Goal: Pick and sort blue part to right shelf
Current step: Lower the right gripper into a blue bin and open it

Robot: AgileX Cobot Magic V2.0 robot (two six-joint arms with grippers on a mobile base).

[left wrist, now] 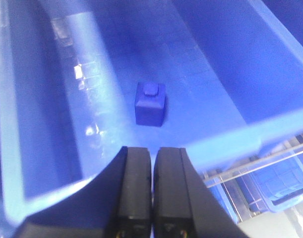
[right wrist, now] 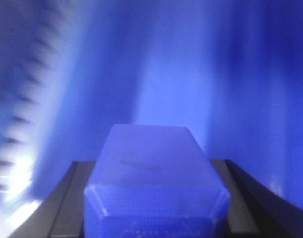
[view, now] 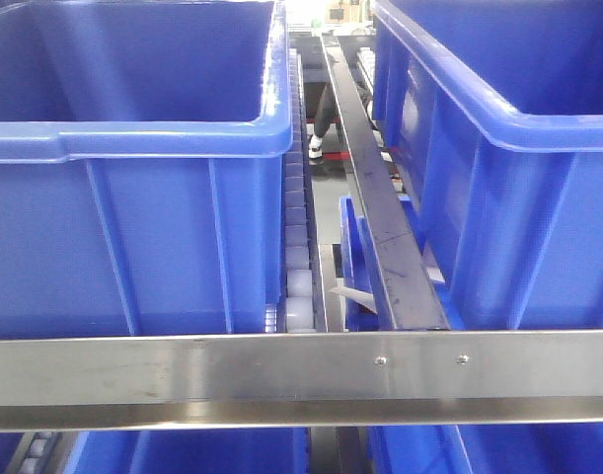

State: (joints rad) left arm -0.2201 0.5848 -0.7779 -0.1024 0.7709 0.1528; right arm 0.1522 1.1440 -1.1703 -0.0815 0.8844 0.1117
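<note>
My right gripper [right wrist: 153, 168] is shut on a blue part [right wrist: 151, 168], a pale blue block held between both fingers; blurred blue surfaces fill the view behind it. My left gripper [left wrist: 152, 151] is shut and empty, above the near rim of a blue bin [left wrist: 37, 163]. Another blue part [left wrist: 150, 103], a small cube with a knob on top, lies on that bin's floor ahead of the left fingertips. In the front view the right shelf's steel front bar [view: 281, 380] with two screws, dark centre rail [view: 380, 217] and white roller track [view: 298, 247] show. Neither gripper shows there.
Two large blue bins stand on the shelf, one left [view: 133, 197] and one right [view: 508, 178] of the centre rail. A smaller blue bin [view: 355, 267] sits low between them. More blue bins and wire shelving [left wrist: 270, 183] lie below the left gripper's bin.
</note>
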